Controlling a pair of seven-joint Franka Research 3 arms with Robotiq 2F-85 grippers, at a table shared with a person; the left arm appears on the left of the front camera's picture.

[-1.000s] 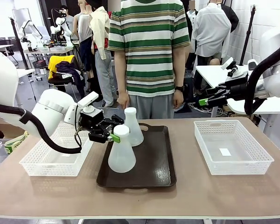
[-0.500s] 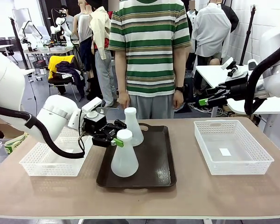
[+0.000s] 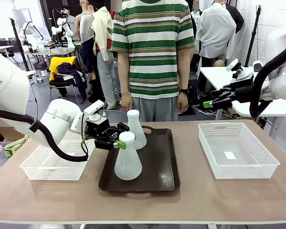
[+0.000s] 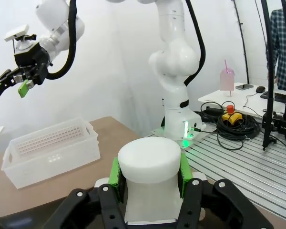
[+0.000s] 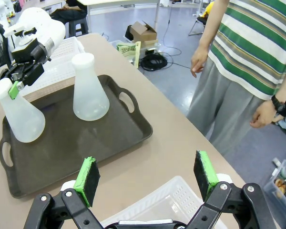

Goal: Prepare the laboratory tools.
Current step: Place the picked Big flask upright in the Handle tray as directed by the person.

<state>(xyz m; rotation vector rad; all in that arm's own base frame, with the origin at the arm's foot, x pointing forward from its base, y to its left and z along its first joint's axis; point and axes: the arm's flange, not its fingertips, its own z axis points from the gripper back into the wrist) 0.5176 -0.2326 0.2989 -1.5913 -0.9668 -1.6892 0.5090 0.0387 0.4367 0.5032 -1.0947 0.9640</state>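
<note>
Flasks: two; near flask (image 3: 127,162) by the tray's left edge, far flask (image 3: 135,129) at its far edge
Baskets: two white mesh baskets, left basket (image 3: 57,157), right basket (image 3: 237,150)
Tray: dark brown tray (image 3: 157,167) mid-table
Left gripper (image 3: 118,141): pinching near flask's neck
Right gripper (image 3: 209,103): spread, raised above the right basket
Surface: tan table (image 3: 190,200); a person (image 3: 152,52) at its far edge

Two flasks, near (image 3: 127,160) and far (image 3: 135,130), on central tray (image 3: 157,171); baskets left (image 3: 43,167) and right (image 3: 237,151).
</note>
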